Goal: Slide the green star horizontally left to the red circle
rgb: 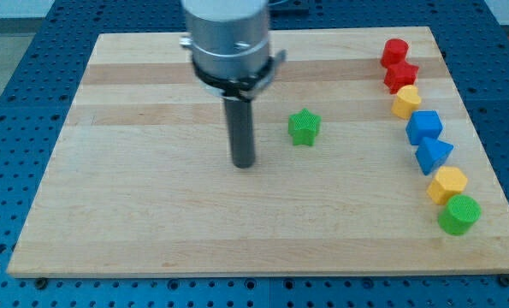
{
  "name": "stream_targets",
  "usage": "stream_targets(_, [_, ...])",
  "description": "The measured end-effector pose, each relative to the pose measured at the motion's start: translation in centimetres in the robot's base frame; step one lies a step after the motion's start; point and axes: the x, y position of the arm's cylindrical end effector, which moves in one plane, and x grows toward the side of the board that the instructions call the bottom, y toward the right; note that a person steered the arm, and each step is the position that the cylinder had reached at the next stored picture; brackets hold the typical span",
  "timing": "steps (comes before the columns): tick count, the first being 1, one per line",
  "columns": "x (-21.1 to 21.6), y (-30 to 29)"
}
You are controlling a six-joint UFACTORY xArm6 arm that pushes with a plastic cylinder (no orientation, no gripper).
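Note:
The green star lies on the wooden board a little right of centre. My tip rests on the board to the star's left and slightly below it, with a gap between them. The red circle sits at the top of a column of blocks along the view's right edge.
Down the right side below the red circle stand a red star, a yellow heart-like block, a blue block, a blue triangle, a yellow hexagon and a green circle.

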Motion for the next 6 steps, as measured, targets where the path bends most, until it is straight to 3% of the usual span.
stream_targets(1, [-0.2,4.1])
stream_targets(6, [-6.2,9.0])
